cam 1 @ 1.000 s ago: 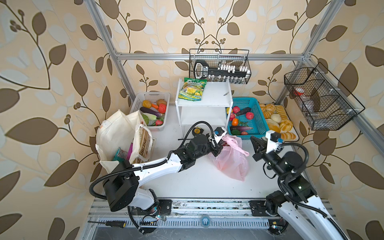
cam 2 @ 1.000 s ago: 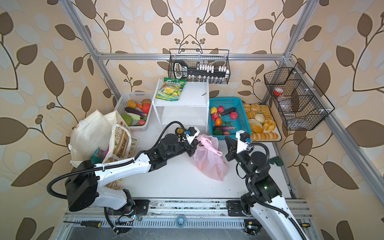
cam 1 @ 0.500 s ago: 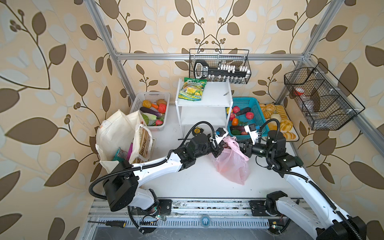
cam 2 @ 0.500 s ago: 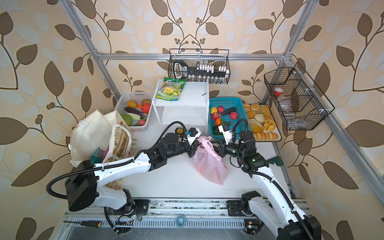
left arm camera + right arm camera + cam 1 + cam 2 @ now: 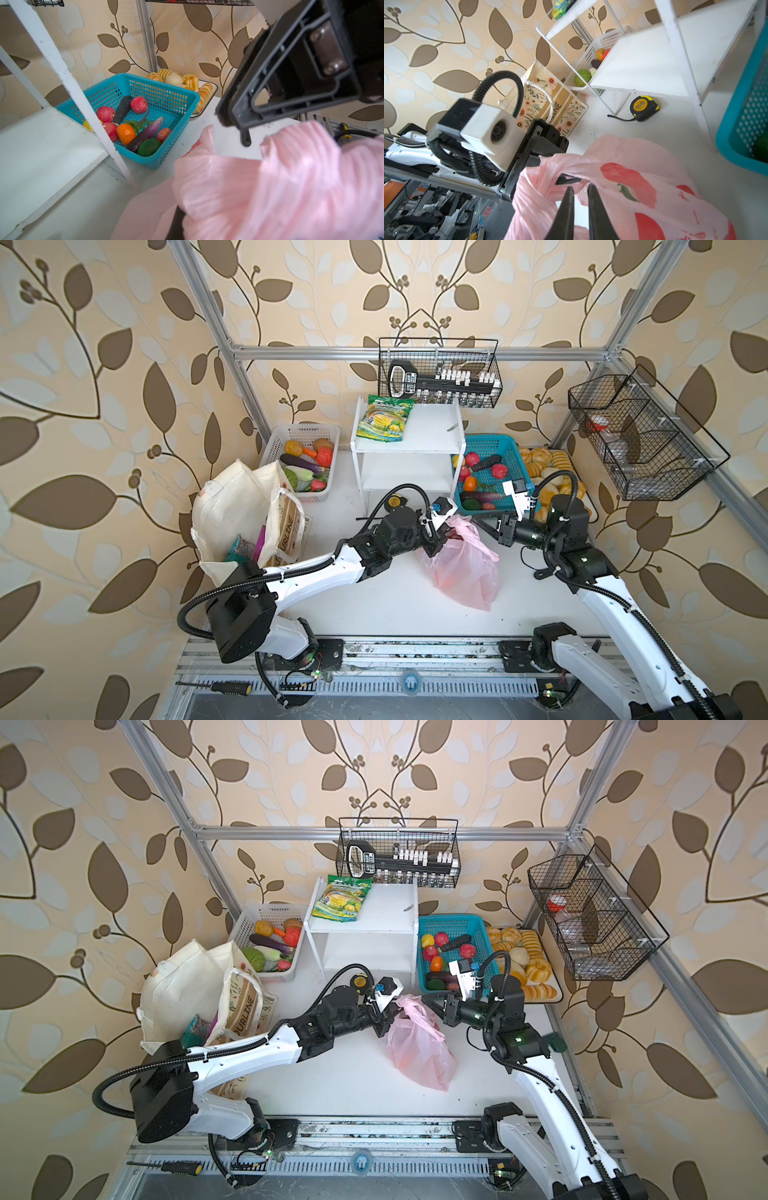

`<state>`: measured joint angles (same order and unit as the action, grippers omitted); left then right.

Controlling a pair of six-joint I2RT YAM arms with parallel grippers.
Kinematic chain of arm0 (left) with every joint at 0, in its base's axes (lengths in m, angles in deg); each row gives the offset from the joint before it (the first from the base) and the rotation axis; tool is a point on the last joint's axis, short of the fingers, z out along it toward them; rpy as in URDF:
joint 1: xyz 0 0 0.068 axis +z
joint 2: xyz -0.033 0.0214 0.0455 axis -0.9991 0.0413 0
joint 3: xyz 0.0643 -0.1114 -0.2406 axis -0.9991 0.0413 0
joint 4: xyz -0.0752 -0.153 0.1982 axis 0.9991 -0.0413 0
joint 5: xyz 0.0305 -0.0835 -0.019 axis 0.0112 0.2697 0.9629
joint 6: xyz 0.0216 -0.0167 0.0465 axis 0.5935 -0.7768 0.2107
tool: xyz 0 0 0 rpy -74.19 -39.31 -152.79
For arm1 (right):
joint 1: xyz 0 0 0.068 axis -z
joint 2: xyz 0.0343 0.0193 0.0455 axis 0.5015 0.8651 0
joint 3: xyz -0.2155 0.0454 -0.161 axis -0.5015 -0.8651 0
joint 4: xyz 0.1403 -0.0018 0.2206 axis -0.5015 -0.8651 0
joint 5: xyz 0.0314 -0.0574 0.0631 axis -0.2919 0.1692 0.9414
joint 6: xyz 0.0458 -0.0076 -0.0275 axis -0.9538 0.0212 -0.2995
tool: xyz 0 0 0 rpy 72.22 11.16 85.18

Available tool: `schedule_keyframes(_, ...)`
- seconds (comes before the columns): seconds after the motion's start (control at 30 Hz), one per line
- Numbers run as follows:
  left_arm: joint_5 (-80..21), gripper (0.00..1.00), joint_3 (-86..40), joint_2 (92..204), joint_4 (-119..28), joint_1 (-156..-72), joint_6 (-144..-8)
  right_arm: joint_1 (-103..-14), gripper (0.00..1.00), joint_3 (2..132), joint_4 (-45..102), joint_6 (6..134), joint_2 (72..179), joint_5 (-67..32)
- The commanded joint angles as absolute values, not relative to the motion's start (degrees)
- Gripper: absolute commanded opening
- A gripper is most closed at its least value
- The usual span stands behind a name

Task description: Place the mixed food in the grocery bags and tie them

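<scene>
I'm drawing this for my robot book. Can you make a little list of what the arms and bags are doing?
pink bag: body resting on the table
left end effector: shut on the pink bag's handle
right end effector: slightly open, tips at that same handle
tote bag: standing on the left, packets inside
blue basket: fruit inside

Beige leaf-patterned wallpaper [image 5: 104, 414], aluminium frame [image 5: 316, 351], white tabletop [image 5: 374, 605], white shelf unit [image 5: 424, 439], soft light
</scene>
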<state>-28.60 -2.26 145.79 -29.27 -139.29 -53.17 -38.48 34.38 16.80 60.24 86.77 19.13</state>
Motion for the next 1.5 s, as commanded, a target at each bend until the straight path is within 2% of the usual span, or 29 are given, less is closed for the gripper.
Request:
schedule_keyframes(0.0,-27.35,0.0,-4.97,144.2,-26.98,-139.0,-53.29,-37.57,0.14,35.92,13.76,60.68,87.4,22.19)
schedule_keyframes(0.07,-26.98,0.0,-5.02,144.4,-26.7,-138.96,-53.44,-38.11,0.13,35.81,13.68,59.89,90.36,26.35)
schedule_keyframes(0.3,-26.9,0.0,-5.82,144.91,-26.83,-138.96,-53.74,-42.63,0.15,35.35,17.6,55.63,94.16,28.24)
schedule_keyframes(0.53,-26.76,0.0,-5.53,144.84,-26.67,-138.96,-54.16,-43.68,0.17,33.26,22.55,50.24,96.02,25.15)
schedule_keyframes(0.8,-26.55,0.0,-5.5,144.8,-26.57,-138.96,-54.09,-42.89,0.35,32.54,25.42,44.24,96.95,23.99)
schedule_keyframes(0.97,-26.52,0.0,-5.75,145.19,-26.05,-138.96,-54.18,-43.53,0.39,31.51,25.21,41.54,97.35,22.3)
schedule_keyframes(1.33,-25.99,0.0,-6.59,145.85,-27.18,-138.97,-53.88,-45.48,0.39,31.81,28.57,37.12,99.51,23.57)
schedule_keyframes(1.47,-26.04,0.0,-7.11,146.29,-28.0,-138.96,-53.74,-46.82,0.33,32.88,26.54,38.59,100.34,23.52)
